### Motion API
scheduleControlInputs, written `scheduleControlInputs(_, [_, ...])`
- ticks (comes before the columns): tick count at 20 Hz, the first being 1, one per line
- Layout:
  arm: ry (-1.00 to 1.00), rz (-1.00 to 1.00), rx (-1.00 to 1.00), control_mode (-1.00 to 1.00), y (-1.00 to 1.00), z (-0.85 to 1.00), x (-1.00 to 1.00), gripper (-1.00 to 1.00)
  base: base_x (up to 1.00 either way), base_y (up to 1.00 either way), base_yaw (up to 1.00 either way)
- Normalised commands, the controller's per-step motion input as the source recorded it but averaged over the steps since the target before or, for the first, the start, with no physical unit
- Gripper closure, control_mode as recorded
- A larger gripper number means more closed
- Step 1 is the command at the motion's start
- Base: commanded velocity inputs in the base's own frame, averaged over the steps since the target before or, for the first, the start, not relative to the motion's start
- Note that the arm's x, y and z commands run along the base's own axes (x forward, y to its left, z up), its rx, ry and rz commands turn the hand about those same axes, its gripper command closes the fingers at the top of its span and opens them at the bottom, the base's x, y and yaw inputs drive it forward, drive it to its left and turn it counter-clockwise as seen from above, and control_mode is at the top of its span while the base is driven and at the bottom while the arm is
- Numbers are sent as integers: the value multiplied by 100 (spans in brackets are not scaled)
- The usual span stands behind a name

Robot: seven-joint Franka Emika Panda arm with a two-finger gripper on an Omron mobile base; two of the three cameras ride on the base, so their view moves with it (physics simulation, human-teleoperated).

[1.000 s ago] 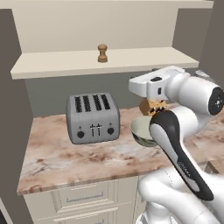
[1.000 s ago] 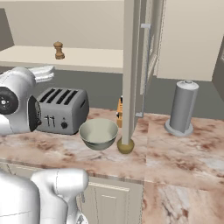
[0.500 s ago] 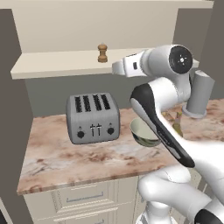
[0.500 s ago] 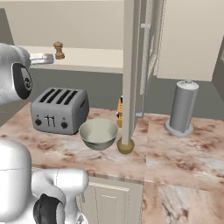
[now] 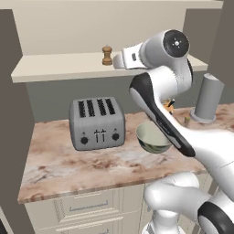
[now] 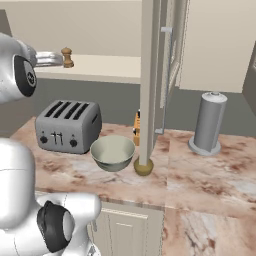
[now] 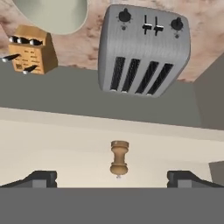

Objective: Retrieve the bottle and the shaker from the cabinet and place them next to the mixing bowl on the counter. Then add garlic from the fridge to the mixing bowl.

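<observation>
Up on the cabinet shelf stands the shaker, just past the reaching arm; from the right, bottle beside mixing bowl already; between wide-spread gripper tips, shaker ready for grabbing.

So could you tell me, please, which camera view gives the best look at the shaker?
The hand view: the shaker sits centred between the open fingertips, its whole shape clear. The left base view shows it small on the cabinet shelf beside the arm; the right base view shows it small, next to the gripper.
</observation>
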Motion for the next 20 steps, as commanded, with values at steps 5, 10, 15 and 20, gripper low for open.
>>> scheduleControlInputs(5, [1, 0, 0, -100, 0, -10, 51, -100, 0, 0, 0])
scheduleControlInputs(10, [0, 0, 0, -100, 3, -14, 50, -100, 0, 0, 0])
scheduleControlInputs(15, [3, 0, 0, -100, 18, -5, 49, -100, 0, 0, 0])
scheduleControlInputs(20, [3, 0, 0, -100, 16, -3, 35, -100, 0, 0, 0])
